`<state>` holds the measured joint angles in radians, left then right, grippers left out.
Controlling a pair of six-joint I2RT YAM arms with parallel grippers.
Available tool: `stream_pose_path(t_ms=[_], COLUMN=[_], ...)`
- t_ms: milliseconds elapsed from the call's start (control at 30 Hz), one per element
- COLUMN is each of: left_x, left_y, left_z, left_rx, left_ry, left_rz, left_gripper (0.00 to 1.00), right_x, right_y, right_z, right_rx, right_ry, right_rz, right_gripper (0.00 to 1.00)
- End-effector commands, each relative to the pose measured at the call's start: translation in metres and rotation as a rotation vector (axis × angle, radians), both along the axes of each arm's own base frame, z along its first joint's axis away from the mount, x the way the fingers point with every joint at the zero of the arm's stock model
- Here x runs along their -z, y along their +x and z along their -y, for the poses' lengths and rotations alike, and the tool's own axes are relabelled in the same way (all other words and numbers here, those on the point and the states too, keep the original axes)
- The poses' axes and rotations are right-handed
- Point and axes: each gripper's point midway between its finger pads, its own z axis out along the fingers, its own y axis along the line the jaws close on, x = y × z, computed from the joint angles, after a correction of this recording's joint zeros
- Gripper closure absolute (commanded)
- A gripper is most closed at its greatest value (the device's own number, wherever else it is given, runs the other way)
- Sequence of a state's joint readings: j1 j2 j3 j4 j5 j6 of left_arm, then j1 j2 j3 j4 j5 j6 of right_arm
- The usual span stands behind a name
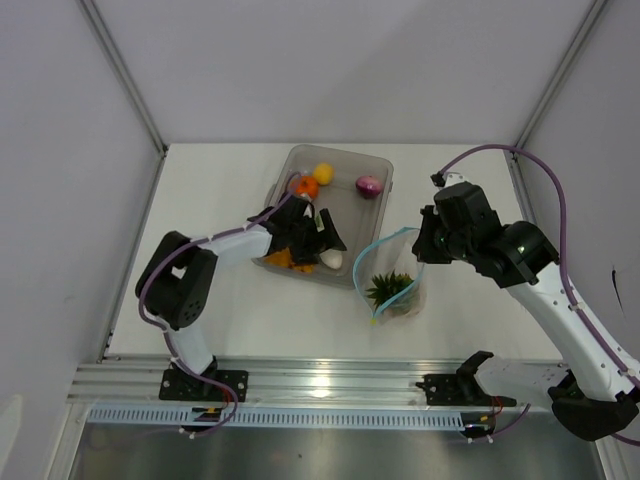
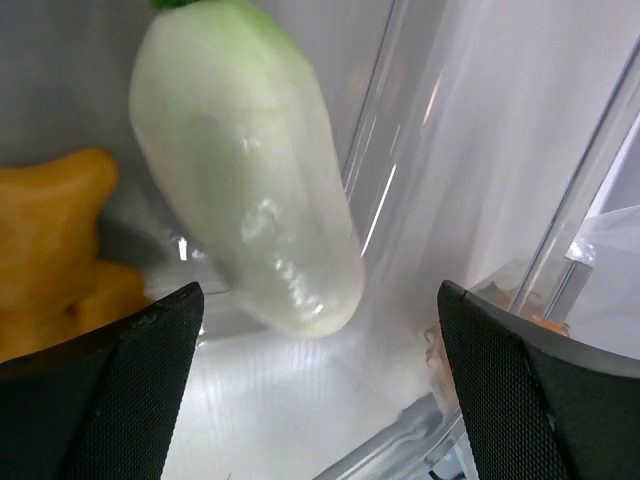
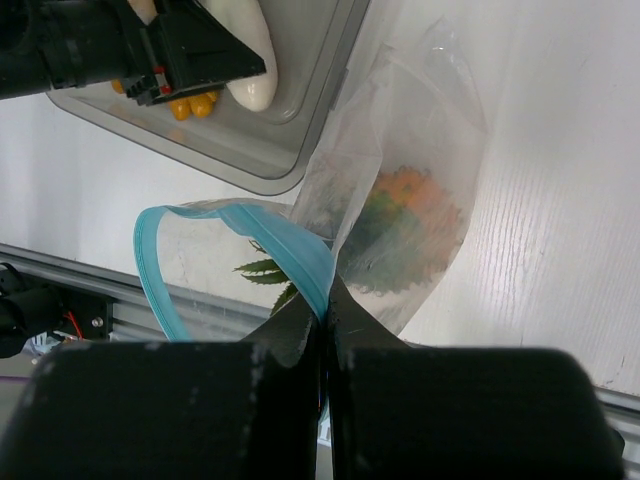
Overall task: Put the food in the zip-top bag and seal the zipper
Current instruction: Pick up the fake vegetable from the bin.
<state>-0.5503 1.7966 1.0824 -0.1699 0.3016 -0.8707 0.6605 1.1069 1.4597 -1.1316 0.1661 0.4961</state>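
My right gripper (image 1: 421, 243) is shut on the light blue zipper (image 3: 300, 262) of the clear zip-top bag (image 1: 395, 285) and holds its mouth open. A green leafy sprig (image 1: 388, 288) and an orange piece (image 3: 410, 190) are inside it. My left gripper (image 1: 322, 245) is open, down in the clear grey tray (image 1: 380, 162), its fingers either side of the white radish (image 2: 250, 170). A yellow-orange piece (image 2: 50, 240) lies left of the radish. The yellow lemon (image 1: 323, 173), orange tomato (image 1: 306, 187) and purple onion (image 1: 369, 186) sit at the tray's far end.
The tray's clear wall (image 2: 560, 230) stands close on the right of my left gripper, with the bag just past it. A metal rail (image 1: 330, 380) runs along the table's near edge.
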Motion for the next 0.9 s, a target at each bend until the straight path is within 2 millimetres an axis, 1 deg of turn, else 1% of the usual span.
stream_pose_path(t_ms=[0,33,67,100,133,167,200,233,267,300,367,400,433,467,500,533,600,667,700,733,767,800,867], left_x=[-0.045,-0.044,-0.065,-0.065,-0.048,-0.076,-0.071,-0.049,-0.066,-0.060,-0.047,-0.044,-0.043,-0.036,-0.038,-0.036,-0.043,-0.040,-0.056,-0.062,-0.056,-0.076,-0.083], left_y=[0.022,0.020,0.034,0.043,0.036,0.058,0.063,0.054,0.069,0.069,0.068,0.068,0.068,0.062,0.062,0.059,0.058,0.056,0.067,0.069,0.065,0.078,0.081], left_z=[-0.020,-0.030,-0.029,-0.041,-0.054,-0.052,-0.066,-0.077,-0.071,-0.077,-0.074,-0.077,-0.075,-0.077,-0.076,-0.078,-0.079,-0.082,-0.079,-0.080,-0.084,-0.081,-0.087], left_rx=[-0.063,-0.069,-0.085,-0.123,-0.132,-0.164,-0.198,-0.189,-0.202,-0.209,-0.213,-0.223,-0.241,-0.249,-0.265,-0.274,-0.283,-0.250,-0.205,-0.186,-0.166,-0.122,-0.092], left_ry=[0.076,0.127,0.135,0.195,0.283,0.294,0.367,0.451,0.437,0.452,0.431,0.418,0.395,0.392,0.374,0.373,0.350,0.350,0.335,0.332,0.346,0.329,0.355], left_rz=[0.167,0.157,0.196,0.203,0.131,0.179,0.160,0.068,0.090,0.054,-0.023,-0.043,-0.060,-0.074,-0.075,-0.083,-0.043,0.009,0.119,0.163,0.183,0.308,0.366], left_gripper=[0.00,0.01,0.01,0.01,0.00,0.01,0.00,0.01,0.01,0.00,0.01,0.00,0.00,0.00,0.01,0.00,0.02,0.05,0.06,0.06,0.06,0.06,0.06], right_x=[-0.005,-0.004,-0.004,-0.004,-0.003,-0.003,-0.004,-0.004,-0.004,-0.004,-0.005,-0.004,-0.005,-0.005,-0.006,-0.005,-0.005,-0.002,-0.001,-0.001,0.000,0.001,0.001], right_y=[0.004,0.005,0.005,0.006,0.006,0.007,0.007,0.007,0.007,0.007,0.006,0.006,0.006,0.005,0.005,0.004,0.004,0.004,0.004,0.003,0.003,0.002,0.001], right_z=[-0.003,-0.003,-0.004,-0.006,-0.007,-0.008,-0.009,-0.009,-0.010,-0.010,-0.010,-0.010,-0.009,-0.009,-0.008,-0.007,-0.006,-0.006,-0.006,-0.007,-0.007,-0.008,-0.007], right_rx=[-0.010,-0.011,-0.011,-0.018,-0.017,-0.020,-0.024,-0.023,-0.025,-0.025,-0.027,-0.026,-0.027,-0.026,-0.024,-0.021,-0.018,-0.017,-0.021,-0.024,-0.026,-0.029,-0.035], right_ry=[0.012,0.010,0.012,0.015,0.014,0.016,0.020,0.022,0.022,0.024,0.026,0.024,0.024,0.024,0.025,0.020,0.020,0.018,0.018,0.019,0.018,0.021,0.018], right_rz=[0.019,0.018,0.017,0.016,0.013,0.012,0.014,0.015,0.015,0.015,0.014,0.012,0.014,0.012,0.015,0.014,0.017,0.011,0.010,0.008,0.005,0.003,0.003], right_gripper=[1.00,1.00,1.00,1.00,1.00,1.00,1.00,1.00,1.00,1.00,1.00,1.00,1.00,1.00,1.00,1.00,1.00,1.00,1.00,1.00,1.00,1.00,1.00])
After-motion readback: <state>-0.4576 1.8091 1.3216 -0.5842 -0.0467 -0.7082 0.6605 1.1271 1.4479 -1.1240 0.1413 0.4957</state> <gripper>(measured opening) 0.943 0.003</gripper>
